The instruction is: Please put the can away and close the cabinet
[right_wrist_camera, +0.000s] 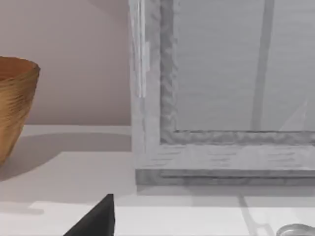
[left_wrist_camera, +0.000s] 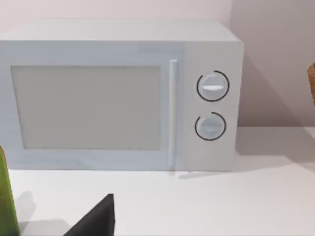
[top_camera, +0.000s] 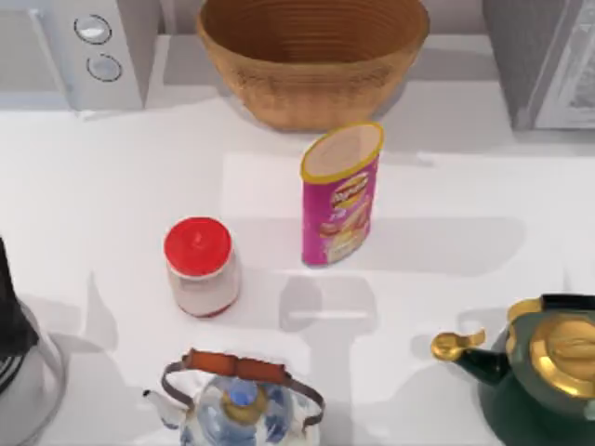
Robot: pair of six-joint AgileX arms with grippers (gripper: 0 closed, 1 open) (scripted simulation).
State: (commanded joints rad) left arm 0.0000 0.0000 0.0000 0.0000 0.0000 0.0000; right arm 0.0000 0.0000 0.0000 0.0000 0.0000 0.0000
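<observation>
Left gripper (left_wrist_camera: pixel 96 219): a dark finger tip pokes into the left wrist view, aimed at the microwave (left_wrist_camera: pixel 118 96); whether open or closed, cannot tell.
Right gripper (right_wrist_camera: pixel 96 219): a dark tip facing the grey framed cabinet (right_wrist_camera: pixel 221 93); cannot tell its state.
Can (top_camera: pixel 340 195): pink tube with yellow rim, upright at table centre; label writing unreadable.
Basket (top_camera: pixel 311 56): woven, round, at the can's 12 o'clock.
Jar (top_camera: pixel 200 267): red lid, at the can's 8 o'clock.
Teapot (top_camera: pixel 539 372): dark green with gold lid, at 4 o'clock.
Kettle (top_camera: pixel 242 404): blue-white, brown handle, at 7 o'clock.
</observation>
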